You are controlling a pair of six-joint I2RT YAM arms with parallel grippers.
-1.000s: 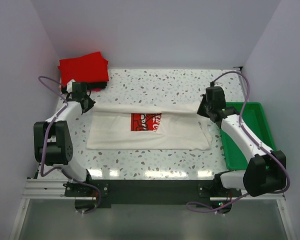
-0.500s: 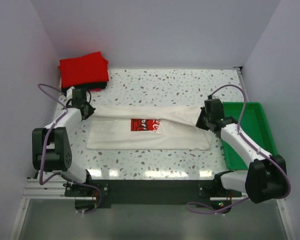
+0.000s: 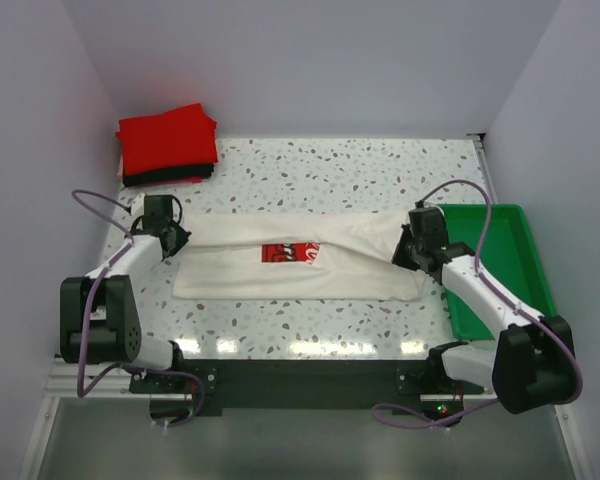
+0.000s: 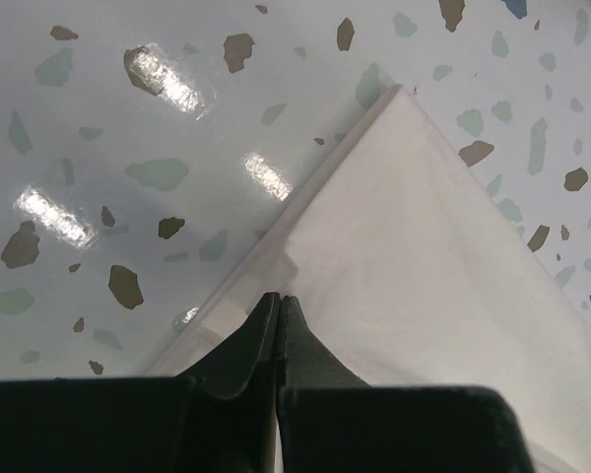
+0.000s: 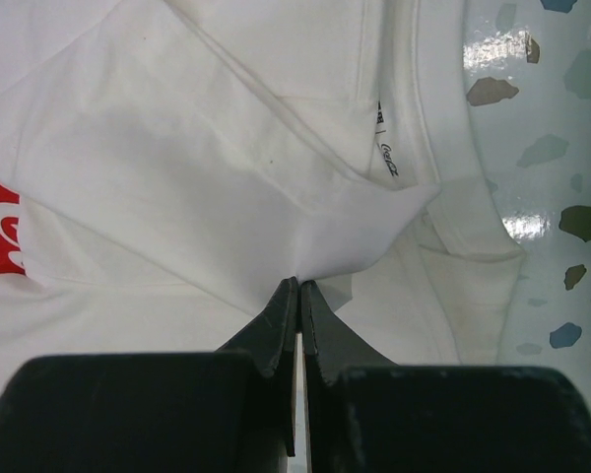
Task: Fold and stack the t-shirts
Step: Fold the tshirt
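The cream-white t-shirt (image 3: 290, 265) with a red chest print (image 3: 289, 253) lies across the table's middle, its far edge folded toward the front over part of the print. My left gripper (image 3: 176, 238) is shut on the shirt's left far edge (image 4: 394, 256). My right gripper (image 3: 407, 250) is shut on the shirt's right far edge (image 5: 276, 197); a neck label (image 5: 386, 148) shows beside it. A folded red shirt (image 3: 167, 138) lies on a folded black one (image 3: 165, 177) at the far left corner.
A green plastic tray (image 3: 500, 270) stands at the right edge of the speckled table (image 3: 330, 170), close to my right arm. White walls close in the back and both sides.
Both grippers have drawn the shirt's far edge toward the front, so the fold now covers more of the red print. Both arms have moved nearer.
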